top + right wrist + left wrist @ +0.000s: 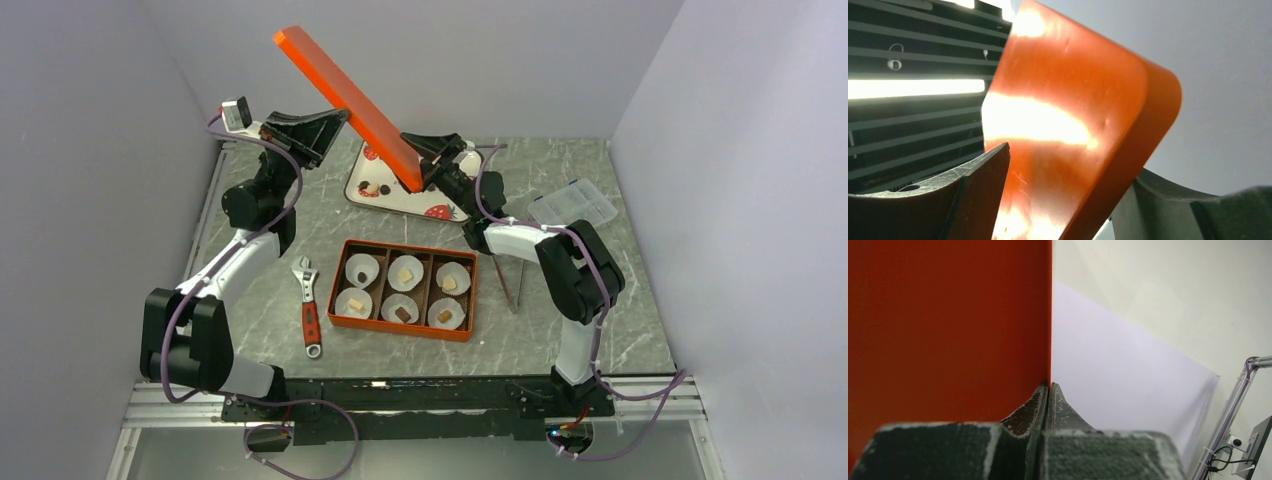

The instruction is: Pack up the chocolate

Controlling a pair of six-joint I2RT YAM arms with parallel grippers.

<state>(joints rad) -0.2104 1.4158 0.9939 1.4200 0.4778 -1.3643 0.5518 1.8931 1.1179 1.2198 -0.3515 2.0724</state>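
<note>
Chocolates [406,272] in box [410,247], mid-frame: judged light, fragile; pinch sides. L gripper [1049,390] clamped lid [345,95]; R gripper [425,170] straddled it, grip unclear.

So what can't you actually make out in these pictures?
Top view: the orange lid covers part of the strawberry tray; the boxed chocolates are too small for detail.
Left wrist view: lid blocks the table.
Right wrist view: whether the right pincer is clamping the lid yet.
</note>
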